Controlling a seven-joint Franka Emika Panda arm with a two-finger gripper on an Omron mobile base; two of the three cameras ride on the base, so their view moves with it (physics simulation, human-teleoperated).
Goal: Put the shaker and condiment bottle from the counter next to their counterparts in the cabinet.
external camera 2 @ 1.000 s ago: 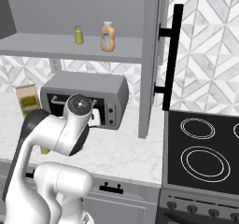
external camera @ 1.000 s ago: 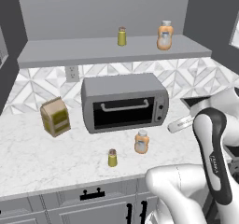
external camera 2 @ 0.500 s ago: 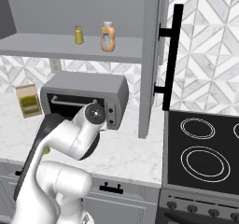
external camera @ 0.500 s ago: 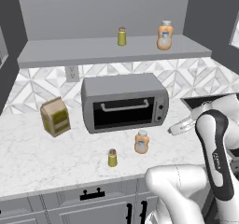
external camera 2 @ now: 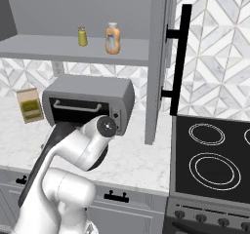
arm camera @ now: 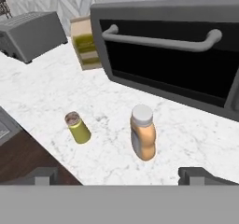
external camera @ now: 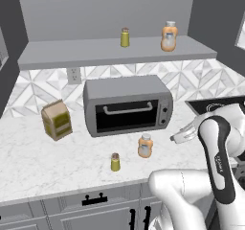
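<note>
While the white arm's two-finger gripper (external camera: 178,137) hangs low over the right side of the white grey-veined marble counter (external camera: 28,162), its dark tips sit wide apart in the hand view with nothing between them, though that view cuts them off and I may be misjudging the spread. Ahead of it stands the squat orange condiment bottle with a whitish cap (arm camera: 144,133), and the small yellow-green shaker with a brownish cap (arm camera: 78,128) stands near it, both upright in front of the grey toaster oven (external camera: 127,104). Their twins, a second shaker (external camera: 125,37) and a second orange bottle (external camera: 168,36), wait up on the grey open cabinet shelf (external camera: 72,56). My worry is a low sideways approach knocking the bottle over and rolling it into the shaker. Lifting straight up could also clip the oven's top or the shelf's front edge. A tan carton with a green label (external camera: 57,119) stands well to the left, out of the way
</note>
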